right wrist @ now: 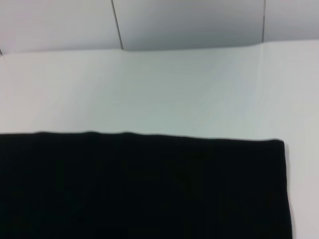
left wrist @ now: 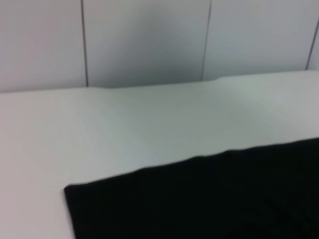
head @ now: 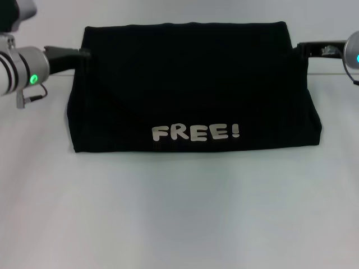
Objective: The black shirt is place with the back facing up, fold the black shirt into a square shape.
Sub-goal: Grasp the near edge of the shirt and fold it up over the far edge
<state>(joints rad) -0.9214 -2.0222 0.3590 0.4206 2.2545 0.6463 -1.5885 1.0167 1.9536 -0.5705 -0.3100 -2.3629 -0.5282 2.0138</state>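
The black shirt (head: 185, 84) is stretched wide across the middle of the white table (head: 179, 213), with pale "FREE!" lettering (head: 196, 133) along its near edge. It appears raised between the two arms, and the cloth slopes down toward me. My left gripper (head: 83, 54) meets the shirt's left side, short of the far corner, shut on the cloth. My right gripper (head: 297, 49) holds the right side the same way. In the left wrist view the shirt (left wrist: 199, 199) shows a straight edge and one corner. The right wrist view shows the shirt (right wrist: 139, 184) likewise. No fingers appear in either wrist view.
White tabletop (left wrist: 124, 129) runs beyond the shirt to a pale panelled wall (right wrist: 189, 22). The silver left forearm (head: 19, 67) with a green light sits at the left edge of the head view.
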